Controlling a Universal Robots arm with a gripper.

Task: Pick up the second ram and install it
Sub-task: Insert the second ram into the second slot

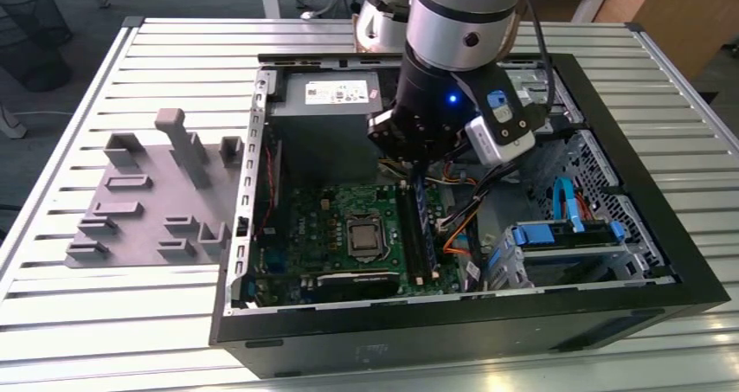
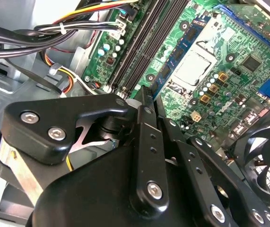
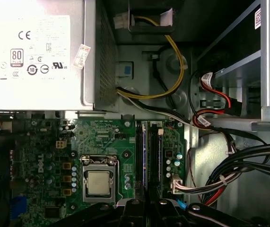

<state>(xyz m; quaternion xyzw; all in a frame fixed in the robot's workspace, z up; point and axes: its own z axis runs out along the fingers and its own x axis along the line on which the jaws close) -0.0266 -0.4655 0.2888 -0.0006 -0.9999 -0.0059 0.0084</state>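
Tool (image 2: pixel 148 94) first: sitting low inside the open PC case (image 1: pixel 462 336), right at the far end of the second ram (image 2: pixel 177 52). Looks clamped on it. Looks upright above the board beside the CPU socket (image 2: pixel 191 71), probably lined up for seating. Past that, black memory slots (image 2: pixel 142 45), then the power supply (image 3: pixel 35 52).

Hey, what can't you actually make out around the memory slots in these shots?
Exterior view: the arm and end effector cover one end of the memory slots.
Second wrist view: the end effector's body hides the slots' near end and whatever sits under it.
First wrist view: the end effector and picture edge cut off the slots' end.
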